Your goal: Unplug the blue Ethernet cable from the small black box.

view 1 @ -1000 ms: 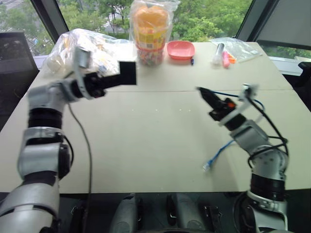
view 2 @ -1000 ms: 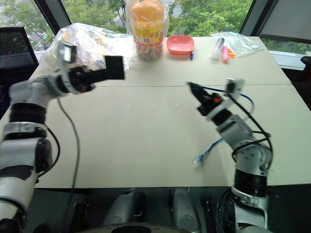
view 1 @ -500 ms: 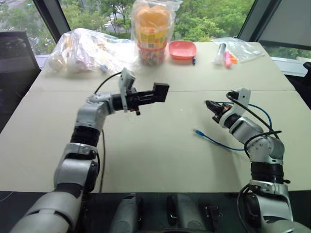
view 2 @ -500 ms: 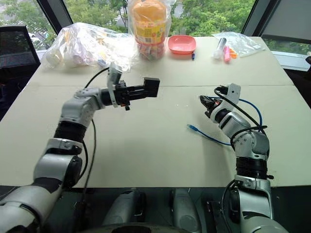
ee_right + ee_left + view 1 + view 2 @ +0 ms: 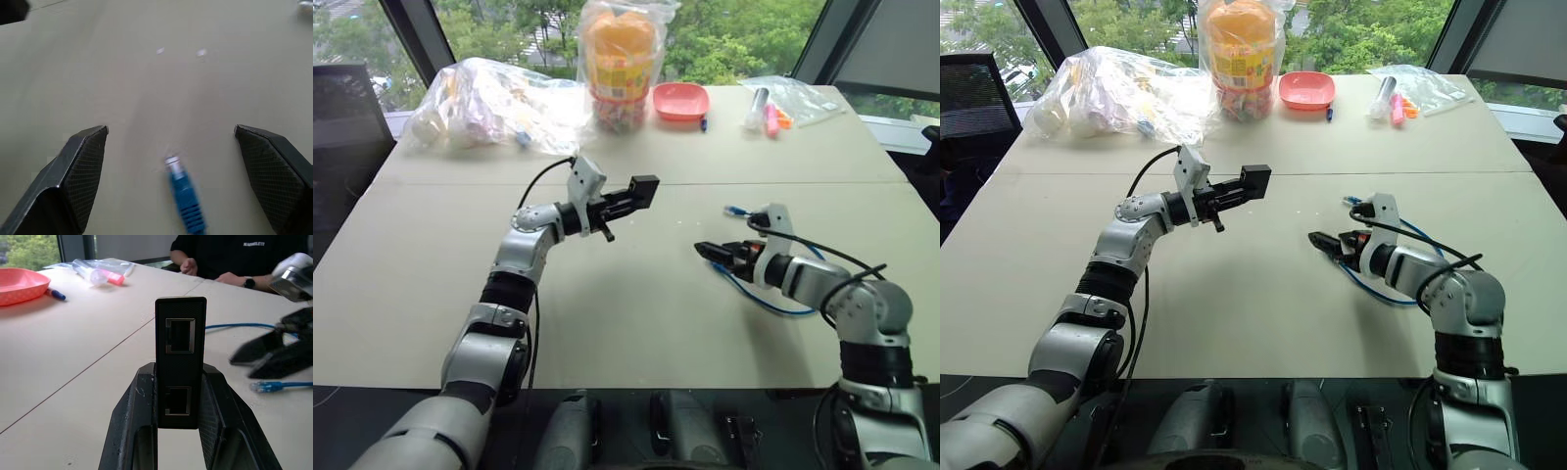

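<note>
green trees fill the window behind the desk (image 5: 636, 323). left hand (image 5: 631, 195) is clamped on the small black box (image 5: 180, 360); close up, both ports look empty. near it, right hand (image 5: 171, 142) is spread wide over the blue ethernet cable (image 5: 185, 196).

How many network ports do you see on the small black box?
2. Both are on the front face of the small matte-black plastic box: one near its free end, one between the left hand's fingers. Some other faces are hidden.

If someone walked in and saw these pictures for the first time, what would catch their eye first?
Probably the small black box, shut in the left gripper above mid-table with both ports empty. Next, the blue Ethernet cable lying loose on the table by the open right gripper, one plug between its fingers. At the far edge stands a bagged orange jar.
</note>
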Available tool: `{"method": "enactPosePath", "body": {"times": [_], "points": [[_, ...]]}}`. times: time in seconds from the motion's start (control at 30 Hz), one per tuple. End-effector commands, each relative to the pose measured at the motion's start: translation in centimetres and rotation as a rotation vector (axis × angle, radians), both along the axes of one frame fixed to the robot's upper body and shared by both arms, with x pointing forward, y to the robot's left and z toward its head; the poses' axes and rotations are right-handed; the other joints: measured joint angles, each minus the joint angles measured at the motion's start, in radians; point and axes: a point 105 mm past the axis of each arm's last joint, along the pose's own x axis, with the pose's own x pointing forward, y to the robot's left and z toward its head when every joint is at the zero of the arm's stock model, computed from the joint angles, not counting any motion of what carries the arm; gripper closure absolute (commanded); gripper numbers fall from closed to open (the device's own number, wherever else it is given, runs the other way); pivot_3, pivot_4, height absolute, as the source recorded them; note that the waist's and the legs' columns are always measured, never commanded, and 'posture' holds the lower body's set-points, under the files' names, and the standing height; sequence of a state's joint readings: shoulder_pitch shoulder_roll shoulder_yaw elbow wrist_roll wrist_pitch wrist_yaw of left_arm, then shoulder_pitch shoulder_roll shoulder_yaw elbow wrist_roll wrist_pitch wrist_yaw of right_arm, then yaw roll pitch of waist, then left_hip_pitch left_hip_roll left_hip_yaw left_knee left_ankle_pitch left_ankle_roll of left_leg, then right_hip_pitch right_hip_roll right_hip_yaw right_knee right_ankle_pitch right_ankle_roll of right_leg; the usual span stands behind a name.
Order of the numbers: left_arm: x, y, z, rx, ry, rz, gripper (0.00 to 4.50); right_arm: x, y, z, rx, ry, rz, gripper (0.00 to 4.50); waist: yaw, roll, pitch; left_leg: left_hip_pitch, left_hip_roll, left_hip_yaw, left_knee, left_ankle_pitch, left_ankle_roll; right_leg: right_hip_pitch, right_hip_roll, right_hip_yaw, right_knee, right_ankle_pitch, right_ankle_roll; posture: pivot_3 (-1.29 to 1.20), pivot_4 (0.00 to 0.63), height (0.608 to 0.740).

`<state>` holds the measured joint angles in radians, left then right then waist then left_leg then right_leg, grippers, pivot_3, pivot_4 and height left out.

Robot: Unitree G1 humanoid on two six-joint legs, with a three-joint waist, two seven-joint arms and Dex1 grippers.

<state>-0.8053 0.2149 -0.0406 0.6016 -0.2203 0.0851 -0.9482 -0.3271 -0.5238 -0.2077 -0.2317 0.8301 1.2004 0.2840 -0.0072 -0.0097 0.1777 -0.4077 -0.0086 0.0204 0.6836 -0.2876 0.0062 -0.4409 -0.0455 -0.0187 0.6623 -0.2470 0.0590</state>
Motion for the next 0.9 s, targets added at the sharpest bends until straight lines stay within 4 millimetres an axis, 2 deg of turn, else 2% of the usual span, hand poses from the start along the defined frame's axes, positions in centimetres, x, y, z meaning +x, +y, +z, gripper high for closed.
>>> {"method": "enactPosePath", "body": {"times": [0.03, 0.27, 0.3, 0.33, 0.43, 0.53, 0.63, 0.67, 0.77, 0.83, 0.9], "points": [[-0.1, -0.6, -0.1, 0.027, -0.089, 0.02, 4.02, -1.7, 1.7, 0.8, 0.018, -0.032, 0.105, 0.04, -0.001, 0.0, 0.0, 0.0, 0.0, 0.0, 0.0, 0.0, 0.0, 0.001, 0.0, 0.0, 0.0, 0.0, 0.0, 0.0, 0.15, 0.74], [0.0, -1.3, -3.3, 0.054, -0.109, 0.101, 4.02, -0.1, 1.3, 2.7, 0.088, -0.144, 0.027, 0.04, -0.003, 0.0, 0.0, 0.002, 0.0, 0.002, 0.001, 0.0, 0.0, 0.002, 0.001, 0.002, -0.001, 0.002, 0.003, 0.0, 0.15, 0.74], [0.0, -1.3, -3.6, 0.049, -0.104, 0.103, 2.97, 0.1, 1.2, 2.9, 0.086, -0.153, 0.022, 0.0, -0.002, 0.0, 0.0, 0.002, 0.0, 0.002, 0.001, 0.0, 0.0, 0.002, 0.001, 0.002, -0.001, 0.002, 0.003, 0.0, 0.15, 0.74], [-0.1, -1.3, -3.9, 0.046, -0.095, 0.1, 2.68, 0.2, 1.1, 2.9, 0.084, -0.159, 0.015, 0.0, -0.002, 0.0, 0.0, 0.002, 0.0, 0.002, 0.001, 0.0, 0.0, 0.002, 0.001, 0.002, -0.001, 0.002, 0.003, 0.0, 0.15, 0.74], [-0.3, -1.0, -4.4, 0.044, -0.082, 0.095, 1.36, 0.3, 0.7, 3.0, 0.076, -0.171, 0.003, 0.0, -0.002, 0.0, 0.0, 0.001, 0.0, 0.002, 0.001, 0.0, 0.001, 0.002, 0.001, 0.002, -0.001, 0.002, 0.003, 0.0, 0.15, 0.74], [-0.6, -0.1, -3.3, 0.006, -0.049, 0.08, 0.1, 0.3, 0.3, 3.5, 0.07, -0.197, 0.006, 0.0, -0.004, 0.0, 0.0, 0.001, 0.0, 0.002, 0.001, 0.0, 0.001, 0.002, 0.001, 0.002, -0.001, 0.002, 0.003, 0.0, 0.15, 0.74], [-1.4, 0.8, -1.2, -0.035, -0.026, 0.052, 0.04, 0.1, -0.1, 4.0, 0.064, -0.223, 0.01, 0.0, -0.006, 0.0, 0.0, 0.001, 0.0, 0.002, 0.001, 0.0, 0.001, 0.001, 0.001, 0.002, -0.001, 0.002, 0.003, 0.0, 0.15, 0.74], [-1.9, 1.6, 0.1, -0.055, -0.022, 0.049, 0.04, -0.1, -0.4, 4.2, 0.064, -0.237, 0.014, 0.0, -0.005, 0.0, 0.0, 0.001, 0.0, 0.001, 0.001, 0.0, 0.001, 0.001, 0.001, 0.002, -0.001, 0.002, 0.003, 0.0, 0.15, 0.74], [-4.4, 3.7, 3.4, -0.099, 0.044, -0.001, 0.04, -0.8, -1.2, 5.0, 0.052, -0.295, 0.035, 0.0, -0.008, 0.0, 0.0, 0.001, 0.0, 0.001, 0.001, 0.0, 0.001, 0.001, 0.001, 0.002, -0.001, 0.002, 0.003, 0.0, 0.15, 0.74], [-6.4, 4.9, 4.5, -0.106, 0.112, -0.037, 0.04, -1.2, -1.8, 6.6, 0.063, -0.399, 0.025, 0.0, -0.009, 0.0, 0.0, 0.001, 0.0, 0.001, 0.0, 0.0, 0.001, 0.001, 0.001, 0.003, -0.001, 0.002, 0.003, 0.0, 0.15, 0.74], [-7.8, 6.3, 4.8, -0.089, 0.159, -0.022, 0.04, -1.3, -2.9, 8.0, 0.086, -0.485, -0.02, 0.0, -0.007, 0.001, 0.0, 0.002, 0.0, 0.001, 0.0, 0.0, 0.001, 0.002, 0.001, 0.003, -0.002, 0.002, 0.003, 0.0, 0.15, 0.74]]}}
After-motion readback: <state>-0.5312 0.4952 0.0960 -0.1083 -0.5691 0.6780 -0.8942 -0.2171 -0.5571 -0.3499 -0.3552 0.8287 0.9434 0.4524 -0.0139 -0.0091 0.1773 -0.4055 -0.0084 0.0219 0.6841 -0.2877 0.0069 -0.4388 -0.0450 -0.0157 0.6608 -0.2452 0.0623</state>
